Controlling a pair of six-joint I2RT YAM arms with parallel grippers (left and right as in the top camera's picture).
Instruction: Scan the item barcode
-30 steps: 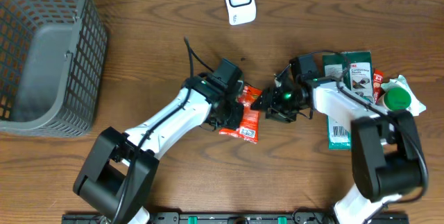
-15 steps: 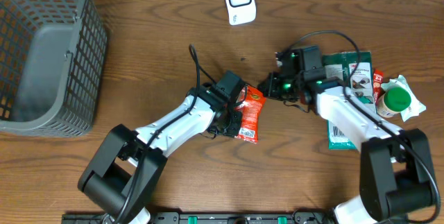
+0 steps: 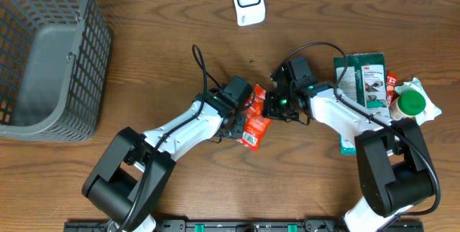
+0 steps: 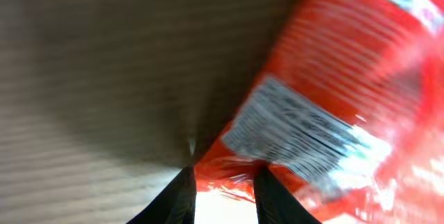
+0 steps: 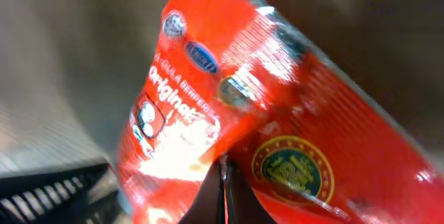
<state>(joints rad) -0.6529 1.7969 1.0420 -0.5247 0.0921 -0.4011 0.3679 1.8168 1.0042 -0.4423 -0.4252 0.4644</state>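
Left tool is part open at the red snack packet at mid-tabletop, while the right tool is pinched shut on its 2 o'clock edge; opposed pulls could tear the film or crease the barcode, spoiling the scan.

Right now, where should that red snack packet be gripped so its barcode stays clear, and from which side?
Pinch the red snack packet by an end edge, edge-on from the side. It's a flat pouch, so probably only its edges suit a pinch, and the white barcode label lies on a broad face, which an edge grip leaves uncovered.
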